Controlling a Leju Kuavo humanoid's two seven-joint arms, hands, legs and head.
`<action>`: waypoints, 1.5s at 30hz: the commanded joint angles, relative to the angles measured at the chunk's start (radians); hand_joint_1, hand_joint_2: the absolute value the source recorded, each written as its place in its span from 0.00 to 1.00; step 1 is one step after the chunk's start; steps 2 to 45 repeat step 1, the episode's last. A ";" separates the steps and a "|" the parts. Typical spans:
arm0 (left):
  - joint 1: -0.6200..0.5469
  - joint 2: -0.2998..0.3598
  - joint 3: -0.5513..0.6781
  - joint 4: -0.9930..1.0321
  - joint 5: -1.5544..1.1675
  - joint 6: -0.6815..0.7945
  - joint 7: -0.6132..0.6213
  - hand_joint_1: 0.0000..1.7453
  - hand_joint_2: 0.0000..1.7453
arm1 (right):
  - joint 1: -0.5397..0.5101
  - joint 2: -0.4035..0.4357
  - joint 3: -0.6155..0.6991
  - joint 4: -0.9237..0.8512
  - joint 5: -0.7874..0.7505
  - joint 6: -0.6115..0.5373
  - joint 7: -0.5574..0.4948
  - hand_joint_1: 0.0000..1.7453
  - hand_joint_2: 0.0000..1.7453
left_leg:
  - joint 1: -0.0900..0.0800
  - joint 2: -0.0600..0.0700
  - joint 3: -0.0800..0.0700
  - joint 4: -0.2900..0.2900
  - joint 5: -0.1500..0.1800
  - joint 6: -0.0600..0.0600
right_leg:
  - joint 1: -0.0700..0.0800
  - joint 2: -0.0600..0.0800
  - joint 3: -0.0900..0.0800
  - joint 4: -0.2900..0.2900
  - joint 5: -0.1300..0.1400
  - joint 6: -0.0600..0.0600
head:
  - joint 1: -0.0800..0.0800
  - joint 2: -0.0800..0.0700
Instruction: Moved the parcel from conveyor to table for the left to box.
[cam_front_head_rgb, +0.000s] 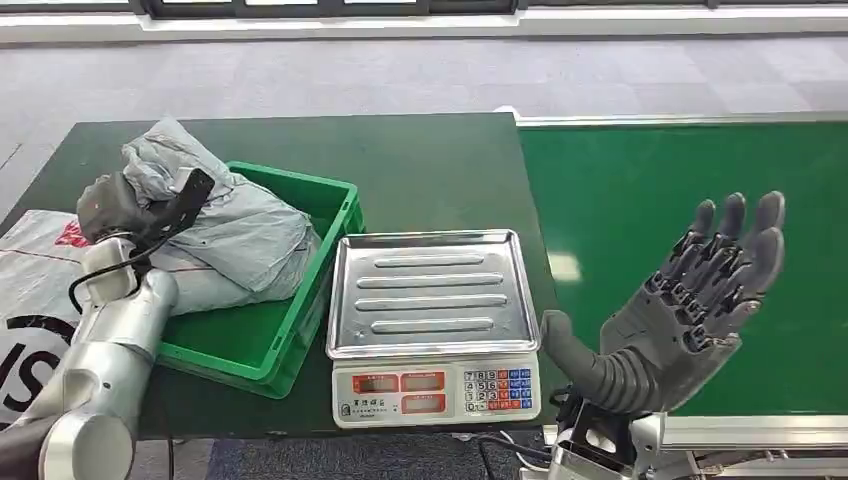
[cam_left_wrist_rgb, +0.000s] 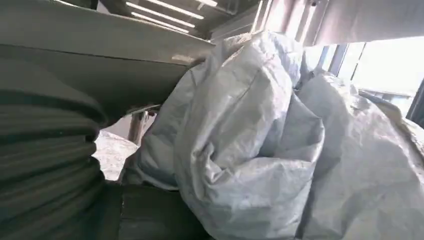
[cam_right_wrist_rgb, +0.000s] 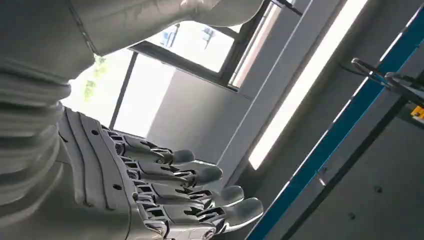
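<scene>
The left hand (cam_front_head_rgb: 135, 208) grips the grey parcel (cam_front_head_rgb: 225, 225) over the green box (cam_front_head_rgb: 300, 330), at 9 o'clock from the scale (cam_front_head_rgb: 432, 300). It may snag on the rim if released askew. The right hand (cam_front_head_rgb: 690, 300) has its fingers wide, holding nothing.

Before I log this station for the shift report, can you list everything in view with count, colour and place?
Soft grey plastic parcel: one, grey, lying in the crate and spilling over its left rim, left hand on it.
Green plastic crate: one, green, on the dark table, left of the scale.
Silver-topped weighing scale: one, steel tray over a white keypad front, at the table's front edge.
Dark green table: one, under the crate and scale.
Green conveyor belt: one, green, right of the table.
White printed sack: one, white with red and black print, far left.
Left hand: dark, gripping the parcel.
Right hand: dark grey, fingers spread, raised over the conveyor.
</scene>
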 joint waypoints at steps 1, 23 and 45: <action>0.161 -0.041 0.152 -0.193 0.096 0.021 -0.070 0.00 0.00 | 0.021 -0.047 0.013 0.031 0.004 -0.004 0.003 0.00 1.00 | 0.000 0.004 0.004 -0.002 0.000 0.000 | 0.000 0.002 0.003 -0.002 0.000 0.000 | 0.000 0.000; 0.161 -0.041 0.152 -0.193 0.096 0.021 -0.070 0.00 0.00 | 0.021 -0.047 0.013 0.031 0.004 -0.004 0.003 0.00 1.00 | 0.000 0.004 0.004 -0.002 0.000 0.000 | 0.000 0.002 0.003 -0.002 0.000 0.000 | 0.000 0.000; 0.161 -0.041 0.152 -0.193 0.096 0.021 -0.070 0.00 0.00 | 0.021 -0.047 0.013 0.031 0.004 -0.004 0.003 0.00 1.00 | 0.000 0.004 0.004 -0.002 0.000 0.000 | 0.000 0.002 0.003 -0.002 0.000 0.000 | 0.000 0.000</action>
